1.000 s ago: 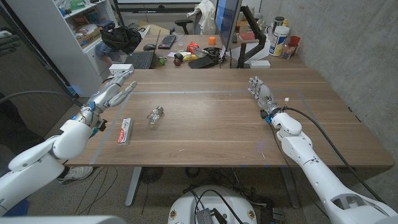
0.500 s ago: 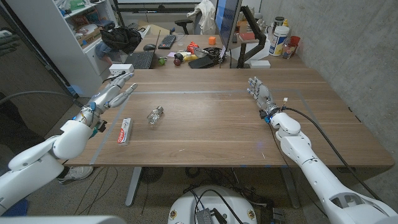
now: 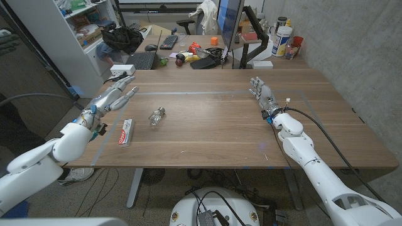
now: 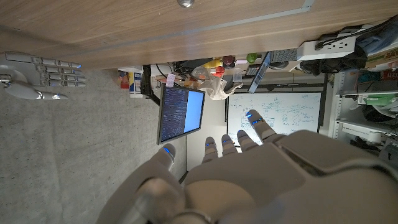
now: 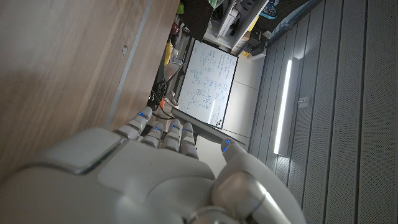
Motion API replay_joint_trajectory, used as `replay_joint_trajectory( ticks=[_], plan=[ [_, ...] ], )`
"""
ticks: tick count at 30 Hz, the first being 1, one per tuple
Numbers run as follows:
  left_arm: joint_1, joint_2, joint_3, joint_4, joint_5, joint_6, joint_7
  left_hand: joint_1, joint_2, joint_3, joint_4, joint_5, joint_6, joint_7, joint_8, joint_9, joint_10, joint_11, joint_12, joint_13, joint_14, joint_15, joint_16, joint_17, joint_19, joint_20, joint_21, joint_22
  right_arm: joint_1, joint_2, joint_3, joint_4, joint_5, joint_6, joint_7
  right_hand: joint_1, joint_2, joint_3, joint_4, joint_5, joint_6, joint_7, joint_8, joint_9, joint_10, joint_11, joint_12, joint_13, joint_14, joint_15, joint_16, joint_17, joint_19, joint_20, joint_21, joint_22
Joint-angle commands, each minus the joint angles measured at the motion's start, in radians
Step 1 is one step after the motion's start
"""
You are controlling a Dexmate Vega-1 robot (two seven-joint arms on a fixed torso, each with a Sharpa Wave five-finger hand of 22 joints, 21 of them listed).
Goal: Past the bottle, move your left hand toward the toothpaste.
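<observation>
Head view: the left robot hand [image 3: 113,97] hovered over the wooden surface [image 3: 213,125] near its far left corner, fingers spread and extended toward the far edge, holding nothing. The toothpaste [image 3: 126,132], a white and red tube, lay flat on the surface nearer the robot than that robot hand and apart from it. The bottle [image 3: 156,117], small and clear, lay on its side just to the right of the toothpaste, well clear of the fingers. On the other side, the right robot hand [image 3: 262,94] stood by the surface's right part, its fingers straight and slightly apart, gripping nothing. A cluttered desk [image 3: 188,47] with a keyboard [image 3: 142,60] and a monitor [image 3: 230,25] stood behind the surface.

Left wrist view: the back of the left robot hand [image 4: 249,174] showed in the lower part, fingers stretched out and parted, empty. The wooden surface [image 4: 155,25] ran across the picture, with the right robot hand [image 4: 40,74] seen far off beside it, fingers straight. The monitor [image 4: 182,115] and a whiteboard [image 4: 280,115] showed beyond.

Right wrist view: the back of the right robot hand [image 5: 155,174] showed with its fingers extended side by side and the thumb apart, holding nothing, next to the wooden surface [image 5: 62,68]. A whiteboard [image 5: 208,81] showed past the fingertips.
</observation>
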Motion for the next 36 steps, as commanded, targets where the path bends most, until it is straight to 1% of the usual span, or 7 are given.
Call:
replay_joint_trajectory(
  ticks=[1,16,26,36],
  plan=[
    [0.018,0.004,-0.013,-0.011,0.009,0.017,-0.009,-0.015,0.090,0.005,0.005,-0.001,-0.002,0.000,-0.003,0.003,-0.009,-0.003,-0.001,0.002,-0.062,-0.019,0.001,0.001,-0.055,-0.031,-0.003,0.006,-0.003,-0.002,0.000,-0.005,0.001,0.002,0.000,-0.007,0.079,-0.003,0.004,-0.001,0.008,0.000,0.003,0.004,0.008,0.002,0.005,0.004,-0.002,-0.015,0.005,0.002,0.005,-0.103,-0.003,0.006],
    [0.026,0.017,-0.008,-0.018,0.030,0.057,-0.024,-0.016,0.090,0.005,0.006,-0.001,-0.004,0.000,-0.003,0.003,-0.010,-0.006,0.000,0.002,-0.066,-0.018,0.001,0.001,-0.060,-0.030,-0.005,0.006,0.000,-0.003,-0.001,-0.001,0.000,0.003,0.001,-0.007,0.079,-0.004,0.004,-0.001,0.008,-0.001,0.003,0.004,0.008,0.001,0.005,0.004,-0.002,-0.016,0.005,0.002,0.005,-0.103,-0.004,0.006],
    [0.027,0.030,-0.003,-0.019,0.032,0.076,-0.038,-0.017,0.091,0.004,0.007,-0.001,-0.009,0.001,-0.004,0.003,-0.009,-0.002,0.001,0.002,-0.071,-0.010,0.000,0.002,-0.069,-0.022,-0.008,0.007,0.013,0.001,-0.006,0.013,-0.003,0.006,0.002,-0.007,0.080,-0.004,0.004,-0.001,0.008,-0.001,0.003,0.004,0.008,0.000,0.005,0.004,-0.002,-0.015,0.005,0.002,0.005,-0.103,-0.004,0.006],
    [0.036,0.039,0.001,-0.019,0.035,0.094,-0.044,-0.018,0.090,0.003,0.007,-0.001,-0.013,-0.001,-0.005,0.003,-0.010,-0.002,0.001,0.002,-0.075,-0.011,0.000,0.002,-0.072,-0.025,-0.009,0.007,0.018,0.003,-0.007,0.022,-0.004,0.009,0.003,-0.007,0.081,-0.004,0.004,0.000,0.008,-0.001,0.003,0.004,0.008,0.000,0.005,0.004,-0.003,-0.015,0.004,0.002,0.005,-0.103,-0.005,0.006]
  ],
)
